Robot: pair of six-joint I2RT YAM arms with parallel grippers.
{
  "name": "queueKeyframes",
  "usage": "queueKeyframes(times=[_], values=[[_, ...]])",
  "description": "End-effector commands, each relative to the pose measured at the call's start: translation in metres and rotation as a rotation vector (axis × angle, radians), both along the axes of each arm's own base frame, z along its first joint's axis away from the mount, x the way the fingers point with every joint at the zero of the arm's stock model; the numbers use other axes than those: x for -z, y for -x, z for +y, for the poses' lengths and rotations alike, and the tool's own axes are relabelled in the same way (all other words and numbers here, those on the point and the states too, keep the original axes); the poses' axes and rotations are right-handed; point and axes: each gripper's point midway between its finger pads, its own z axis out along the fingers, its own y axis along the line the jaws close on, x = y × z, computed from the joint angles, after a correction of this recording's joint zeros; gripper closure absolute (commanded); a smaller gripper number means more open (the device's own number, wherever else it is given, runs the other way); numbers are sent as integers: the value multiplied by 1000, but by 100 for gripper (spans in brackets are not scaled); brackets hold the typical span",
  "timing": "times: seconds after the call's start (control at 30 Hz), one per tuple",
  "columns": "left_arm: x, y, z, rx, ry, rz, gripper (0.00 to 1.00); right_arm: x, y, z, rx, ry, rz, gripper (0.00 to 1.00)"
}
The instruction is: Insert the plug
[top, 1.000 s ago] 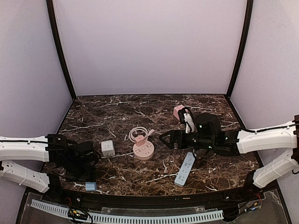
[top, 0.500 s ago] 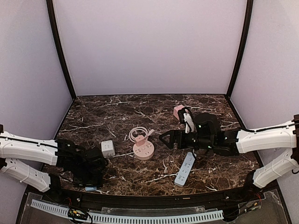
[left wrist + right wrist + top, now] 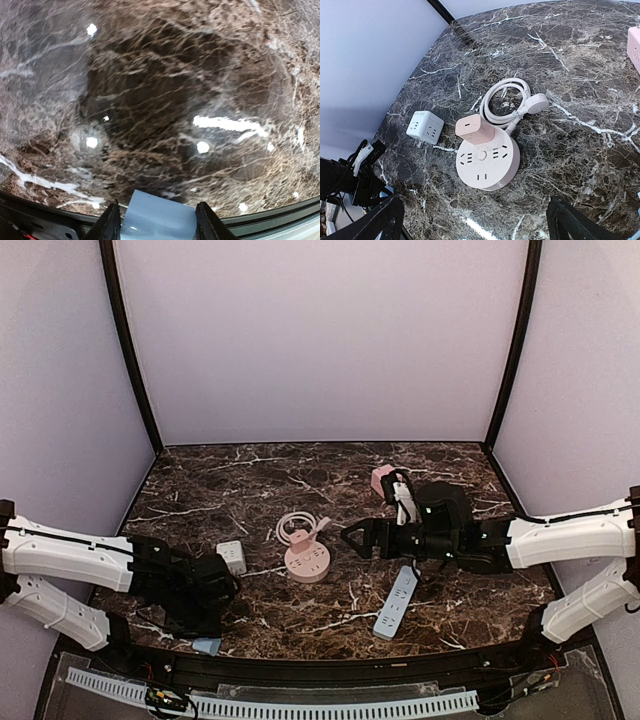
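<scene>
Since a second ago your left gripper is sitting nearer the table edge | its fingers are seemingly clamping the blue plug there | your right gripper is hanging agape near the pink socket.

A round pink socket sits mid-worktop, with a white cube beside it toward the left edge. The left end effector hangs over a blue plug at the near edge. The right end effector gapes toward the socket.

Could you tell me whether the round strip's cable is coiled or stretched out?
Coiled: the cable loops behind the round strip.
</scene>
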Motion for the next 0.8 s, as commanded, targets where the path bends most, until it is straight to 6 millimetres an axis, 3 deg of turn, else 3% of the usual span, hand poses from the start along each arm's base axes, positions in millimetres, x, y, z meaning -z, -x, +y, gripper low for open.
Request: queueKeyframes(times=[0.0, 0.2, 0.37, 0.53, 0.67, 0.77], values=[[-6, -15, -17, 34, 0, -46, 55, -15, 2, 5, -17, -22, -29, 1], [-15, -41, -49, 72, 17, -127, 55, -17, 4, 4, -22, -31, -26, 1], [-12, -71, -100, 153, 26, -171, 54, -21, 4, -1, 1, -42, -32, 1], [8, -94, -157, 174, 125, -170, 51, -27, 4, -9, 26, -51, -44, 1], [4, -112, -190, 176, 188, -206, 36, -27, 4, -11, 33, -55, -44, 1], [-5, -116, -198, 198, 203, -222, 23, -28, 5, -11, 31, -56, -44, 1]])
